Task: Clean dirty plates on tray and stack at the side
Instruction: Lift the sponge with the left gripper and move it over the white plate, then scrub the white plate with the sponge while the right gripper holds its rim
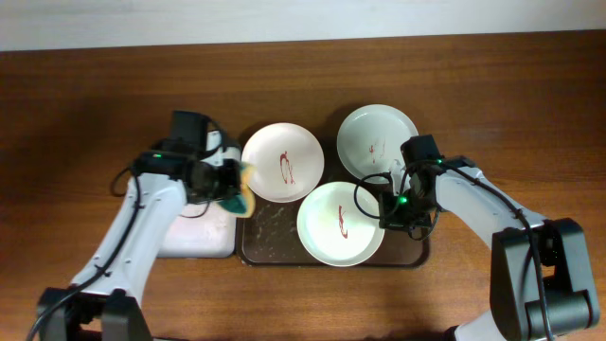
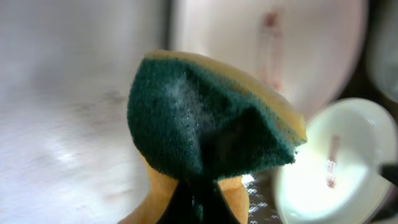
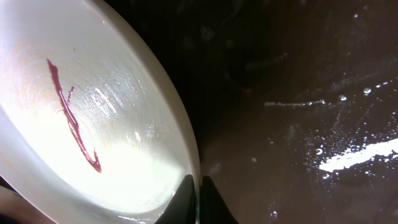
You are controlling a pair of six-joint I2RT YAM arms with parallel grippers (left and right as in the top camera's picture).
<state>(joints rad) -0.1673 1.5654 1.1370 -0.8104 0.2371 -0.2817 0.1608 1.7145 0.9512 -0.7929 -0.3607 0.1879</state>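
Observation:
Three white plates with red smears lie on the dark brown tray (image 1: 270, 242): one at the back left (image 1: 282, 162), one at the back right (image 1: 377, 140), one at the front (image 1: 339, 224). My right gripper (image 1: 388, 212) is shut on the front plate's right rim (image 3: 191, 163); its smear shows in the right wrist view (image 3: 71, 118). My left gripper (image 1: 230, 182) is shut on a yellow and green sponge (image 1: 242, 192), large in the left wrist view (image 2: 205, 124), at the tray's left edge beside the back left plate (image 2: 273, 43).
A smaller white-bottomed tray (image 1: 197, 237) lies left of the brown tray, under my left arm. The wet brown tray floor (image 3: 298, 106) fills the right half of the right wrist view. Bare wooden table (image 1: 85, 114) surrounds the trays.

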